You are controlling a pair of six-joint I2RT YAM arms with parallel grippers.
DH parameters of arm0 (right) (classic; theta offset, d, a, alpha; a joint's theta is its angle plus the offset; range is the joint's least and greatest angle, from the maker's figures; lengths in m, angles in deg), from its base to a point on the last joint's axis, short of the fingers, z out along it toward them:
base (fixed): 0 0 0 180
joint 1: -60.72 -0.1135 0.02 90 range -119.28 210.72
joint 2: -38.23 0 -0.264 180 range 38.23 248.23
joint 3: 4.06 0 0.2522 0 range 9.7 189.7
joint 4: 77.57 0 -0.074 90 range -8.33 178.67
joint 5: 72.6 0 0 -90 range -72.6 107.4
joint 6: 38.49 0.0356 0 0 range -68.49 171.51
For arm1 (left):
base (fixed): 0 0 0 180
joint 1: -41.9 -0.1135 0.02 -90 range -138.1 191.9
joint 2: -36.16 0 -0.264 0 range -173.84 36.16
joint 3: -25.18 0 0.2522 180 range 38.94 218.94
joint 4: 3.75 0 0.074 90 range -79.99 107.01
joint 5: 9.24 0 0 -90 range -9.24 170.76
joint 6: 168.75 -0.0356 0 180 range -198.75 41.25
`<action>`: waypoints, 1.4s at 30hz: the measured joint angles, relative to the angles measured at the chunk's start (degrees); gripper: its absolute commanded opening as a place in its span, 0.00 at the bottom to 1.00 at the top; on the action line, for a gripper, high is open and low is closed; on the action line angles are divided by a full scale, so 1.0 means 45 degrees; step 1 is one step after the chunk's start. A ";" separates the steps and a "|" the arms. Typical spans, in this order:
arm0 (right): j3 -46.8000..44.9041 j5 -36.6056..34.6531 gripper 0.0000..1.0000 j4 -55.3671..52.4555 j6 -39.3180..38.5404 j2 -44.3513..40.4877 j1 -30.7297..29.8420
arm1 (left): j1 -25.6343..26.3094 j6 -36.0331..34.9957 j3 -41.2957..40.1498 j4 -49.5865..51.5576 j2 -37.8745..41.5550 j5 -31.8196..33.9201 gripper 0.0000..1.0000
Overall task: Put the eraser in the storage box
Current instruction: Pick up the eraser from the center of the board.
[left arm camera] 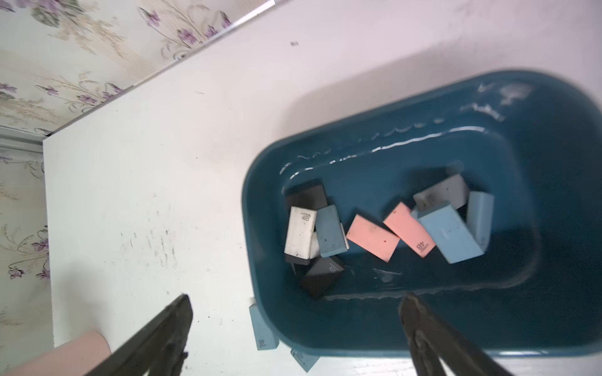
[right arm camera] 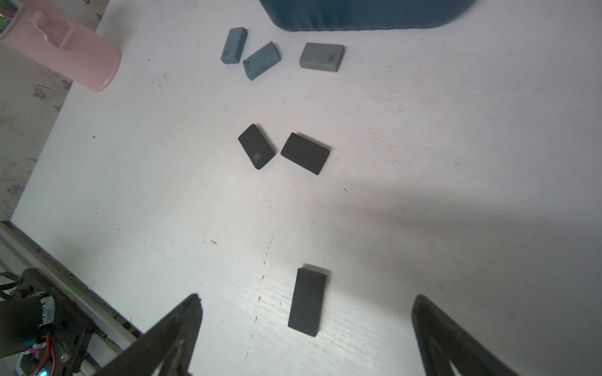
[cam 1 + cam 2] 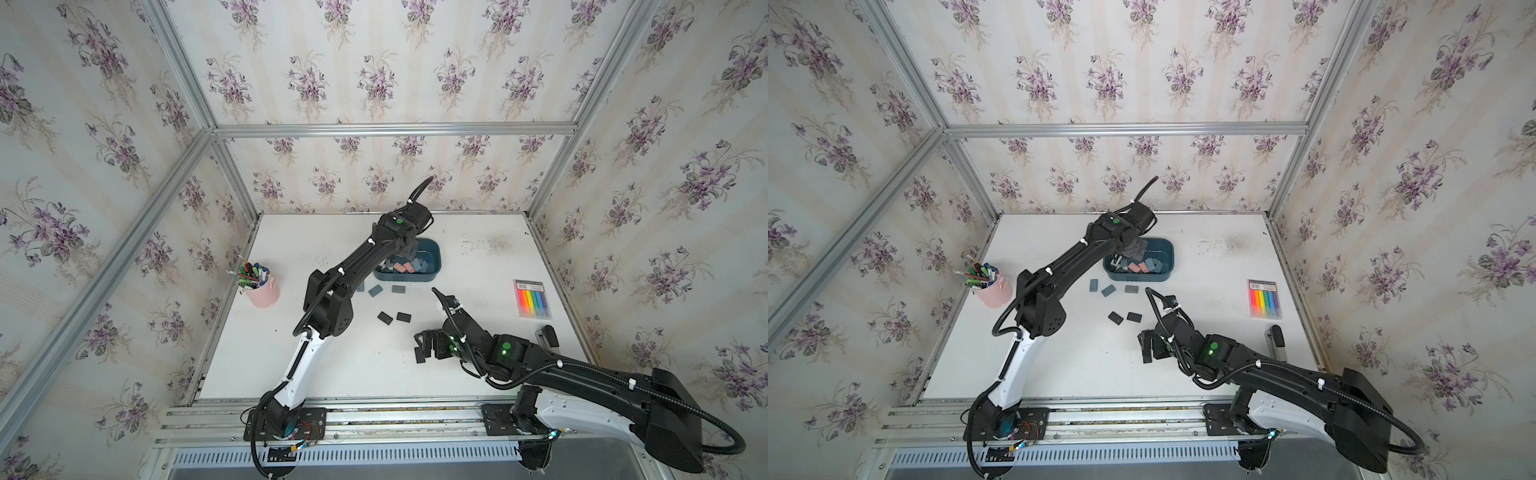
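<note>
Over the box point(image 1: 537, 146) the left fingers point(image 1: 163, 335) hang spread, empty; right fingers point(image 2: 169, 332) spread above a black eraser point(image 2: 307, 301), so next, I'd say: drop, pinch its long sides.

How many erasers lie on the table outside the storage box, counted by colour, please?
Teal-blue erasers: 2
Grey eraser: 1
Black erasers: 3
Total: 6

Overhead pair; close wrist views share storage box point(image 1: 553, 309).
</note>
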 measured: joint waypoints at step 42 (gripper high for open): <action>0.1987 -0.1647 0.48 -0.0272 0.1846 0.6319 -0.2234 | -0.0568 0.3356 -0.7431 0.0491 0.8160 -0.0233 0.99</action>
